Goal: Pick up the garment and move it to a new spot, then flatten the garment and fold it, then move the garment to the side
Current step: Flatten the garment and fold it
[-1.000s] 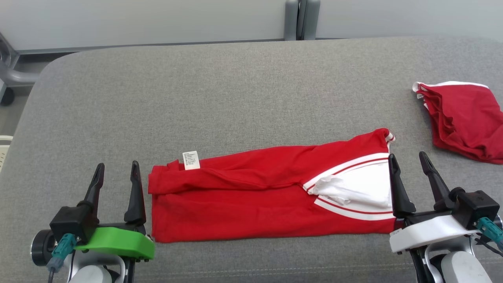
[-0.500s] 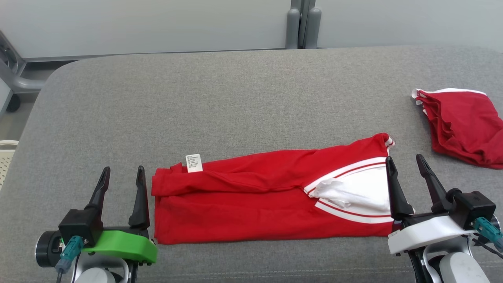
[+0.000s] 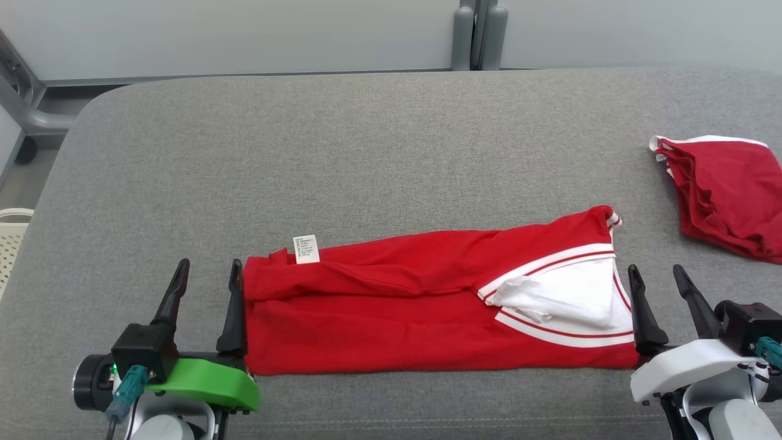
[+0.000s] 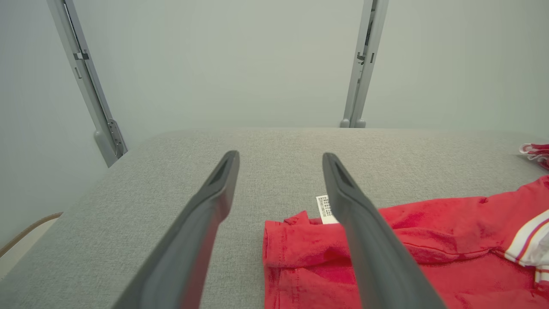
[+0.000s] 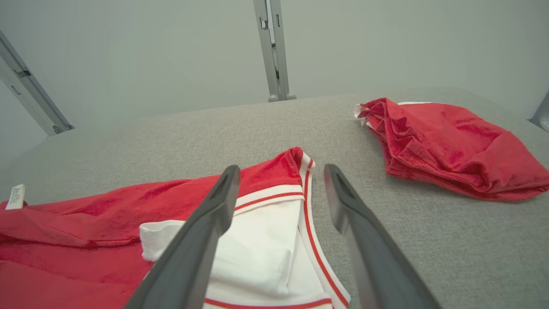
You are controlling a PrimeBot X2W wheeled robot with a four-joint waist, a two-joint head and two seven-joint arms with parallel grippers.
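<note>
The garment (image 3: 397, 305) is red with a white, red-striped collar part at its right end. It lies as a long folded band across the near part of the grey table (image 3: 366, 153). A white label (image 3: 306, 249) sticks up at its far left corner. My left gripper (image 3: 209, 263) stands open at the garment's left edge, its right finger well above the table beside the hem; the left wrist view shows that finger over the red cloth (image 4: 429, 240). My right gripper (image 3: 654, 267) stands open just off the right end, beside the white part (image 5: 266, 249). Neither holds anything.
A second red garment (image 3: 727, 189) lies bunched at the table's right edge, also in the right wrist view (image 5: 450, 146). A pale basket (image 3: 9, 238) sits off the table's left side. Grey posts (image 3: 479, 33) stand against the back wall.
The head camera has shifted. Relative to the garment, my right gripper has drawn off the white end to just beside it, and my left gripper has closed in on the left hem.
</note>
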